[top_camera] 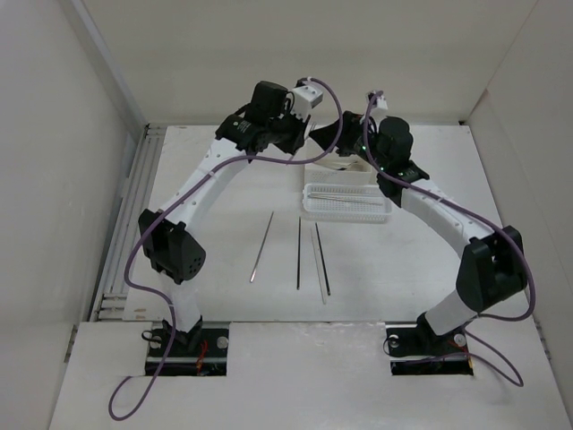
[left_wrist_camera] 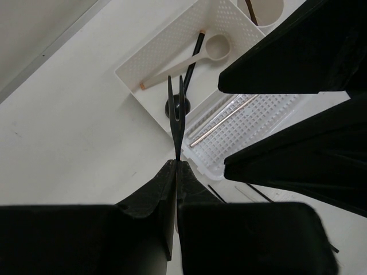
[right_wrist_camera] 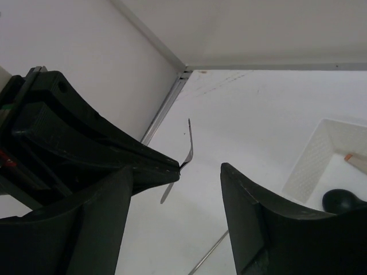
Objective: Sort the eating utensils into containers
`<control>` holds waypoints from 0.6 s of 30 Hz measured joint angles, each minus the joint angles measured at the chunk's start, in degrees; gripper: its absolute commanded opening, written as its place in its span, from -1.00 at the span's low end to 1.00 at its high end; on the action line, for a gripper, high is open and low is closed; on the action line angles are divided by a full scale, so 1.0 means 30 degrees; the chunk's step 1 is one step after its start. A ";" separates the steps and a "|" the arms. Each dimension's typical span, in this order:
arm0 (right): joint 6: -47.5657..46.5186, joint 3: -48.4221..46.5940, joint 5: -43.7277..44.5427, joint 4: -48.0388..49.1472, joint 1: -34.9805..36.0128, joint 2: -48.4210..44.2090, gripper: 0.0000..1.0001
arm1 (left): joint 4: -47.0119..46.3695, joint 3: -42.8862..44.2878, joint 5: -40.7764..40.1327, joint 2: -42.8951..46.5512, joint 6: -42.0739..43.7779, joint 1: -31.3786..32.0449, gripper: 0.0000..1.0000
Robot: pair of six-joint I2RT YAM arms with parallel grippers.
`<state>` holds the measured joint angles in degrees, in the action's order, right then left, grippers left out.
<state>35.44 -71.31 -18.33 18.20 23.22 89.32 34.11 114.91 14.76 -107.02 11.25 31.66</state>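
My left gripper is shut on a small dark fork, tines pointing away, held above the near corner of the deep white box. The box holds a pale wooden spoon and a black spoon. The perforated tray beside it holds silvery and copper chopsticks. The cream cup stands behind with a dark stick in it. My right gripper is open and empty, right next to the left gripper; the fork shows edge-on there. Four chopsticks lie on the table.
The two grippers crowd together over the box at the back, their fingers close to each other. The tray sits just in front of them. White walls close in the table on the left, back and right.
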 measured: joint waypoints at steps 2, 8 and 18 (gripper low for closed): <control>0.0306 0.0000 -0.0182 0.0117 0.0000 0.0153 0.27 | 0.0007 0.0073 -0.0073 -0.0007 -0.0131 0.0058 -1.00; 0.0991 0.0000 -0.0481 0.0313 0.0000 0.0379 0.18 | -0.0007 0.0357 -0.0248 -0.0029 -0.0321 0.0095 -1.00; -0.0437 0.0801 -0.1326 0.1151 -0.0022 0.0036 0.34 | -0.0146 0.1144 -0.0896 -0.0379 -0.0525 0.0313 -1.00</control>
<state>34.13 -68.90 -22.31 21.65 23.16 89.43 33.67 118.34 12.08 -108.16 9.67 32.60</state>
